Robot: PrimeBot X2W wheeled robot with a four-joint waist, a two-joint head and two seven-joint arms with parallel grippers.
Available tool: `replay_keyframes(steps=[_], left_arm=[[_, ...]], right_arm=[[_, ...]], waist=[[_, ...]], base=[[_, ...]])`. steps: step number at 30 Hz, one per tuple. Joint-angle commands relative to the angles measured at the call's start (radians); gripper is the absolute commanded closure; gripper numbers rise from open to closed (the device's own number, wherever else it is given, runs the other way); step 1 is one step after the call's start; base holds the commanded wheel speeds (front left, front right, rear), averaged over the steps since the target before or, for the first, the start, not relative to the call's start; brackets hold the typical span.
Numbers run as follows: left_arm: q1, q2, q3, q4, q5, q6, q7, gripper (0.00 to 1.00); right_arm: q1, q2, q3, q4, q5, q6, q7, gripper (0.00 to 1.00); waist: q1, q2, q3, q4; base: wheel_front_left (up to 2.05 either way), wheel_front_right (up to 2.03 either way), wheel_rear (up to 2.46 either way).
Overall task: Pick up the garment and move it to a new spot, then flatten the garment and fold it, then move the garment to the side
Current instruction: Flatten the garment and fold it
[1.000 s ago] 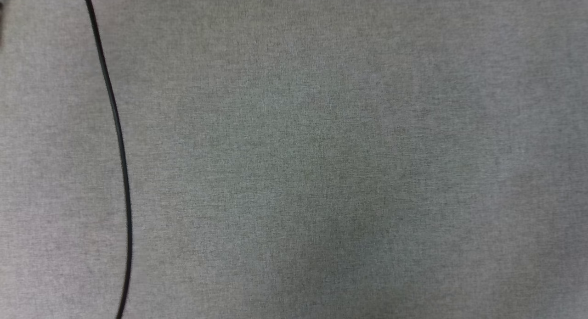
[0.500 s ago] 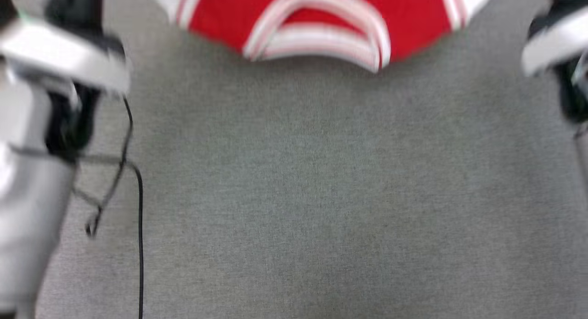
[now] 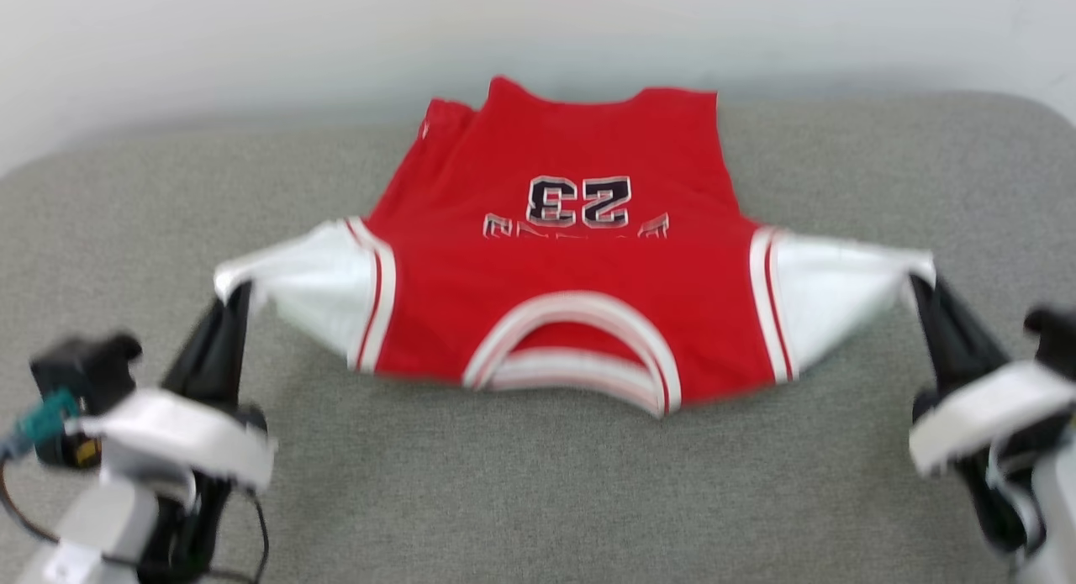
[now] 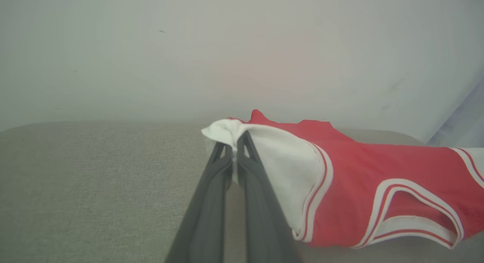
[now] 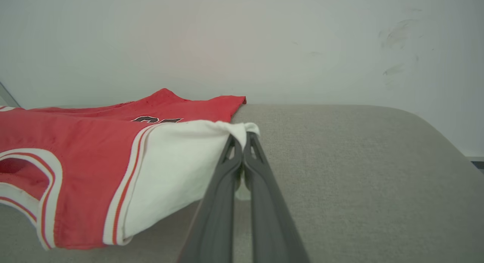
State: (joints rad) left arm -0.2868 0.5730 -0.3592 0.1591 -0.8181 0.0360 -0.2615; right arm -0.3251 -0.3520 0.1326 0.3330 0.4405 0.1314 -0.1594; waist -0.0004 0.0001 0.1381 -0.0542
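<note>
We see a red short-sleeved jersey T-shirt with white sleeves [image 3: 555, 273] spread across the middle of a grey fabric-covered surface [image 3: 538, 500] with rounded far corners. Its hem lies toward the surface's far edge; its red-and-white striped collar [image 3: 576, 349] faces the surface's near edge. The printed face is up; the black, white-outlined "23" [image 3: 578, 201] reads upside down from the head camera, and the lettering under it is creased and only partly legible.

Our left jaws are clamped together on the tip of the white sleeve [image 3: 311, 286] over the left part of the surface; the long dark fingers [image 3: 214, 349] slope up from the near side, and in the left wrist view they [image 4: 211, 202] meet with white cloth bunched over their tips. Our right jaws are likewise shut on the tip of the other white sleeve [image 3: 832, 294] over the right part of the surface; the fingers [image 3: 946, 332] mirror the left ones, and the right wrist view shows them [image 5: 223, 202] pinched tight with a fold of cloth hanging between them.

Both sleeve tips are raised off the surface and the shirt is drawn taut between them; the hem end rests flat on the surface, while we cannot tell whether the collar edge touches it. A pale wall [image 3: 252, 38] rises just beyond the surface's far edge.
</note>
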Motion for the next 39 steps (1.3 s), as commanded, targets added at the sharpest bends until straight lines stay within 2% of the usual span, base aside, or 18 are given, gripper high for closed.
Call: replay_keyframes(steps=[1,10,18,24,30,31,32,33,37,39], left_arm=[[0.052,0.003,0.003,-0.008,-0.012,0.01,-0.004,1.0],[0.28,0.008,-0.002,-0.006,-0.042,0.064,-0.002,1.0],[0.423,0.003,-0.002,0.0,-0.068,0.092,0.0,1.0],[0.438,-0.014,-0.026,0.023,-0.06,0.092,0.003,1.0],[0.411,-0.033,-0.044,0.039,-0.05,0.081,0.002,1.0],[0.405,-0.035,-0.047,0.041,-0.045,0.079,0.002,1.0],[0.4,-0.037,-0.049,0.041,-0.043,0.078,0.001,1.0],[0.395,-0.041,-0.053,0.04,-0.038,0.075,0.001,1.0],[0.375,-0.053,-0.064,0.027,-0.021,0.07,0.0,1.0],[0.363,-0.062,-0.066,0.015,-0.01,0.068,-0.001,1.0]], right_arm=[[0.068,0.01,-0.016,-0.024,-0.005,-0.001,0.018,1.0],[0.383,0.06,-0.106,-0.122,-0.028,-0.001,0.11,1.0],[0.537,0.078,-0.133,-0.117,-0.026,-0.002,0.179,1.0],[0.591,0.067,-0.145,-0.049,-0.037,-0.002,0.209,1.0],[0.559,0.069,-0.138,-0.032,-0.048,-0.002,0.19,1.0],[0.55,0.071,-0.137,-0.035,-0.053,-0.002,0.182,0.59],[0.539,0.073,-0.139,-0.039,-0.057,-0.002,0.171,0.08],[0.528,0.073,-0.144,-0.044,-0.064,-0.002,0.159,0.0],[0.48,0.076,-0.167,-0.086,-0.062,-0.001,0.129,0.0],[0.449,0.054,-0.182,-0.124,-0.066,-0.001,0.119,0.0]], waist=[[0.0004,-0.0001,-0.035,-0.001],[0.0004,-0.0001,-0.105,0.002],[0.0004,-0.0001,-0.136,0.004],[0.0004,-0.0001,-0.135,0.017],[0.0004,-0.0001,-0.132,0.018],[0.0004,-0.0001,-0.131,0.018],[0.0004,-0.0001,-0.13,0.018],[0.0004,-0.0001,-0.128,0.019],[0.0004,-0.0001,-0.119,0.028],[0.0004,-0.0001,-0.109,0.035]], base=[[0.0,0.0,0.0],[0.0,0.0,0.0],[0.0,0.0,0.0],[0.0,0.0,0.0],[0.0,0.0,0.0],[0.0,0.0,0.0],[0.0,0.0,0.0],[0.0,0.0,0.0],[0.0,0.0,0.0],[0.0,0.0,0.0]])
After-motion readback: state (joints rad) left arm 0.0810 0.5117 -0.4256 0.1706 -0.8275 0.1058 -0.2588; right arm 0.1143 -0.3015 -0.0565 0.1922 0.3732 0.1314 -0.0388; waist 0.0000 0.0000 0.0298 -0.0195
